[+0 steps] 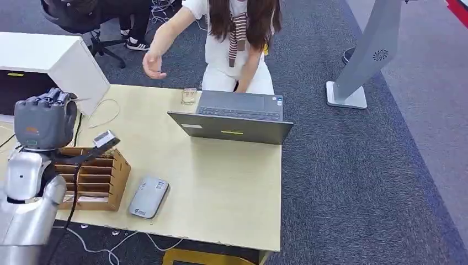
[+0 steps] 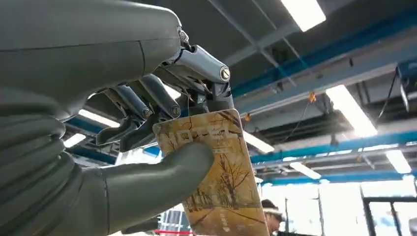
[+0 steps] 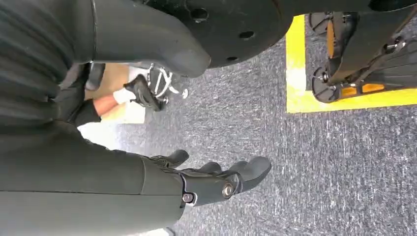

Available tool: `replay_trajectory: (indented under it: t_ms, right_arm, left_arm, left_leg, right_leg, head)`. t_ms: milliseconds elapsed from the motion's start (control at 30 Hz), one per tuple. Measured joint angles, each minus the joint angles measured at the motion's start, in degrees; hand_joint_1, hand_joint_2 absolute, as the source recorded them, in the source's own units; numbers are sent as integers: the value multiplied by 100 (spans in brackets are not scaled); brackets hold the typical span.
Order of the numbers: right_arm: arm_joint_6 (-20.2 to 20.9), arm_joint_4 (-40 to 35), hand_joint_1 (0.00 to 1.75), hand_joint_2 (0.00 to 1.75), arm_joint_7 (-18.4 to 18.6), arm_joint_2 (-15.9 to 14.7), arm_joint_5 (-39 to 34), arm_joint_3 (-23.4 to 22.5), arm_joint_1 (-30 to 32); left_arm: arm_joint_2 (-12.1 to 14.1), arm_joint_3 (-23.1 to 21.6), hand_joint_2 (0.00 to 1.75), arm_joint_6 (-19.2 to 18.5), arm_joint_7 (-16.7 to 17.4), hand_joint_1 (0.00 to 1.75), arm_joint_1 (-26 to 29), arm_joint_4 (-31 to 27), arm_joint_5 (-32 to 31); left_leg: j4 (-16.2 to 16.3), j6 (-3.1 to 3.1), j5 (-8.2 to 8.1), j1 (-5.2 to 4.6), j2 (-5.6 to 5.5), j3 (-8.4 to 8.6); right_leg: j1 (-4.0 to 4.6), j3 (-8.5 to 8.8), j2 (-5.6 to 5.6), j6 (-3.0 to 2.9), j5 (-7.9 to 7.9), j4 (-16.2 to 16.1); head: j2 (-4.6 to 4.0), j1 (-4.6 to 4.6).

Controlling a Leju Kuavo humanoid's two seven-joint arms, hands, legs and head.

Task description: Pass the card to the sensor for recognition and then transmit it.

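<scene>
My left hand [image 1: 44, 118] is raised above the table's left end, its back toward the head camera. In the left wrist view the thumb and fingers [image 2: 147, 118] pinch a tan card [image 2: 221, 182] printed with trees and lettering, held up against the ceiling. A flat grey card sensor [image 1: 149, 197] lies on the table near the front edge, to the right of and below the hand. My right hand [image 3: 216, 182] hangs down over grey carpet with its fingers loosely apart and nothing in it.
A wooden slotted organizer [image 1: 96, 179] stands just left of the sensor. An open laptop [image 1: 237, 117] sits at the table's far side, with a seated person behind it stretching a hand [image 1: 153, 65] over the table. A white box [image 1: 66, 63] is at the far left. A grey stand [image 1: 361, 61] is on the right.
</scene>
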Motion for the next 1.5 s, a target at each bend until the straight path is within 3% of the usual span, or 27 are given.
replay_trajectory:
  t_ms: [133,333,933,967,1000,1200,1233,1400,1500]
  right_arm:
    - [26,0,0,175,11,-13,29,61,-2]
    - [26,0,0,175,11,-22,29,114,-2]
    - [61,0,0,175,-17,-31,15,140,0]
    - [59,0,0,175,-20,-31,15,140,0]
    - [59,0,0,175,-17,-31,15,140,0]
    - [33,0,0,175,0,-31,11,140,0]
    - [33,0,0,175,0,-31,11,140,0]
    - [22,0,0,175,2,-31,-9,140,1]
    - [-2,0,0,175,0,-31,-96,138,5]
  left_arm:
    - [-15,-278,175,-81,103,175,-632,818,-233]
    - [-68,-593,175,-52,173,175,-1160,1525,-332]
    - [-221,-934,175,144,271,175,-1326,2100,-336]
    - [-221,-936,175,146,271,7,-1326,2112,-332]
    - [-221,-936,0,144,276,0,-1326,2126,-319]
    - [-256,-936,0,171,407,0,-1322,2222,-225]
    - [-269,-936,175,173,418,0,-1321,2233,-203]
    - [-319,-936,175,388,429,0,-1188,2224,141]
    - [-319,-890,175,649,277,0,-783,1957,569]
  left_leg:
    - [2,0,0,-1,11,-4]
    - [2,1,-1,-1,14,-17]
    - [2,1,-1,0,20,-22]
    - [2,1,-1,0,21,-22]
    - [2,1,-1,0,23,-22]
    - [2,1,-1,0,22,-27]
    - [2,1,-1,0,22,-27]
    - [2,1,-1,-1,23,-28]
    - [1,3,-4,-1,24,-31]
  right_leg:
    - [0,-8,11,0,1,-1]
    - [-1,-21,14,0,1,-1]
    - [0,-27,19,0,1,0]
    - [0,-28,20,0,1,0]
    - [0,-28,22,0,1,0]
    - [0,-31,21,0,1,0]
    - [0,-31,21,0,1,0]
    - [-1,-30,22,1,1,0]
    - [-1,-29,23,1,1,0]
  head:
    - [2,0]
    - [2,0]
    - [2,0]
    - [2,0]
    - [2,0]
    - [2,-2]
    - [2,0]
    - [2,0]
    - [2,0]
